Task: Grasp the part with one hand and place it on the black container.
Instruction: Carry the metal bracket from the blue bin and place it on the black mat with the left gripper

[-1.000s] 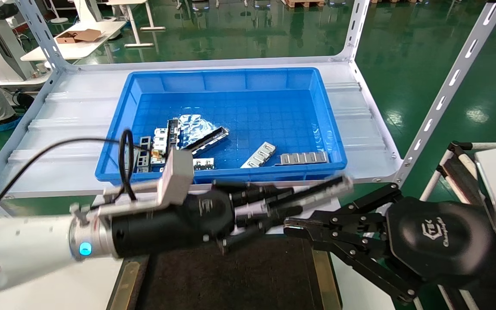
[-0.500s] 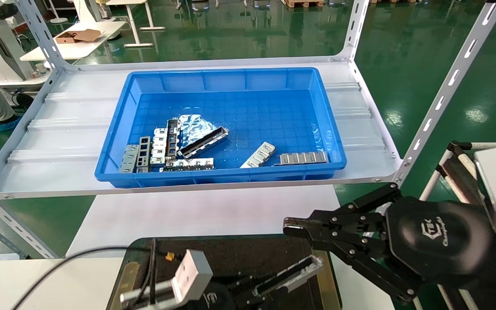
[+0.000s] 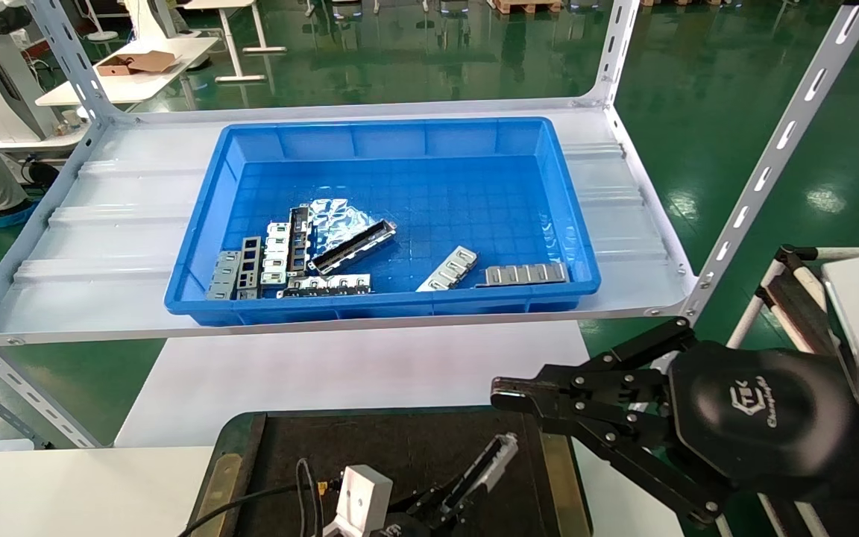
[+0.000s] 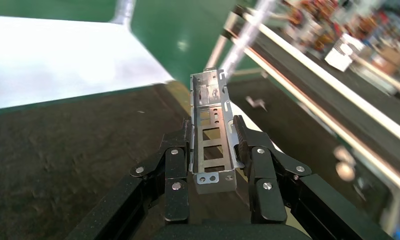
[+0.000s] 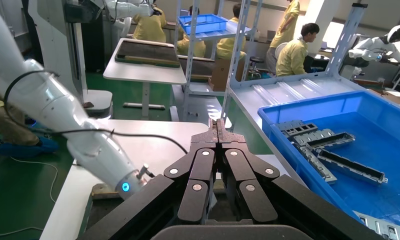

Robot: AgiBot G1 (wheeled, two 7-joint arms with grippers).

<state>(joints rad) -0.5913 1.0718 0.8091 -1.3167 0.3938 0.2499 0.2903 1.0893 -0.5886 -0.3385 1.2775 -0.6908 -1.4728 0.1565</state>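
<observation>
My left gripper is low over the black container at the bottom of the head view. It is shut on the part, a short silver-grey channel with slotted cut-outs. In the left wrist view the part sits clamped between the two black fingers, its far end sticking out over the tray's brass-edged side. I cannot tell whether the part touches the tray. My right gripper is shut and empty, parked beside the tray's right side; in its own wrist view the fingertips press together.
A large blue bin stands on the white shelf ahead, holding several flat silver strips and a longer dark-centred channel. A slanted shelf post rises at the right. A white table lies under the shelf.
My left arm has dropped from shelf-front height down to the black container, carrying the part, then drew lower and nearer. The right arm has not moved.
</observation>
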